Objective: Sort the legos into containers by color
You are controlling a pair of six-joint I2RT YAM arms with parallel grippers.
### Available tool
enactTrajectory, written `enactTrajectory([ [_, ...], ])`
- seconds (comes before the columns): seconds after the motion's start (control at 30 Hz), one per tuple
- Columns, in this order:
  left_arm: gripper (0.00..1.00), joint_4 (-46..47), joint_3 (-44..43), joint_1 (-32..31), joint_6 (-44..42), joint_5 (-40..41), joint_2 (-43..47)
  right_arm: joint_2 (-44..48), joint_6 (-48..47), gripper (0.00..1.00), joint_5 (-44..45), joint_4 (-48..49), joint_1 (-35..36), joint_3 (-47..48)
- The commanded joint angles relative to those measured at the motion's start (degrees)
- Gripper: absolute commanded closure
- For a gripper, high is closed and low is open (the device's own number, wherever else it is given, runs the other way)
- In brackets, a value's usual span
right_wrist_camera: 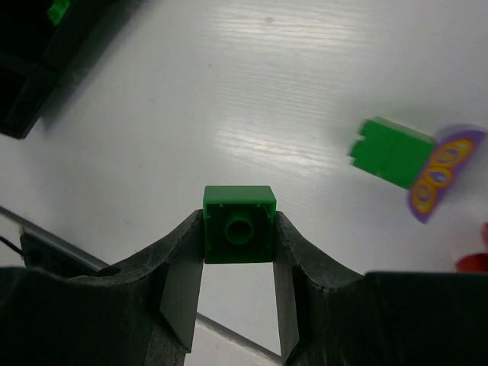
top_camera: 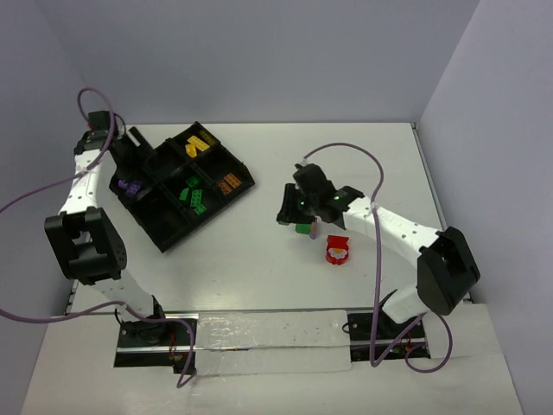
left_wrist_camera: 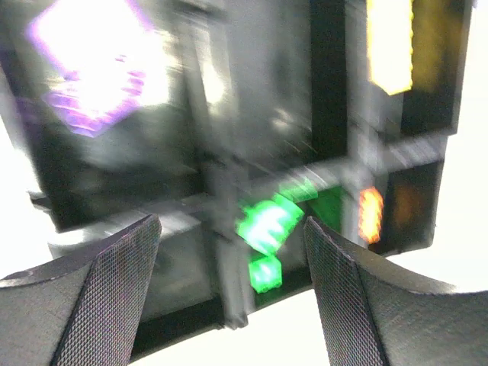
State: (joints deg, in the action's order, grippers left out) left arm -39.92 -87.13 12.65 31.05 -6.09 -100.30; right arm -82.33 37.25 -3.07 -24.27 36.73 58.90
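Smearing the black tray (left_wrist_camera: pixel 229 152) and its legos (left_wrist_camera: pixel 267 225) into blurs in the left wrist view; cropping the red-and-white brick (top_camera: pixel 337 251) to a sliver at the right wrist view's 4 o'clock edge. Holding the left gripper (left_wrist_camera: pixel 230 229) jaws wide apart, grasping nothing, over the tray's 10 o'clock edge. Clamping a green brick (right_wrist_camera: pixel 239 225) in the right gripper (right_wrist_camera: pixel 239 248), well apart at the tray's 3 o'clock. Lying at that brick's 3 o'clock on the table (right_wrist_camera: pixel 252 91): a green bar (right_wrist_camera: pixel 389 152) with a purple end.

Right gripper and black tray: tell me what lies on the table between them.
Nothing. The top view shows bare white table between the tray and the right gripper, which holds a green brick.
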Motion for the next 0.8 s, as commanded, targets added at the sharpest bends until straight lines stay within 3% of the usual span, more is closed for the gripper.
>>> enactTrajectory([
  [0.0,0.17,-2.4,0.8,-11.1,-3.9,2.5,8.6,-5.0,-2.4,1.00,2.9,-1.5,6.5,7.5],
  [0.13,0.17,-1.9,7.3,-19.4,-1.9,-0.4,13.3,-10.4,-2.6,1.00,2.9,-2.0,10.6,12.6],
  [0.37,0.17,1.4,15.7,-20.6,0.8,-16.2,19.6,-17.6,-2.5,1.00,0.5,-1.4,12.9,21.1],
  [0.77,0.19,-5.8,14.7,-20.9,2.2,2.1,20.1,-30.9,-4.5,0.92,4.5,-6.1,14.4,28.6],
])
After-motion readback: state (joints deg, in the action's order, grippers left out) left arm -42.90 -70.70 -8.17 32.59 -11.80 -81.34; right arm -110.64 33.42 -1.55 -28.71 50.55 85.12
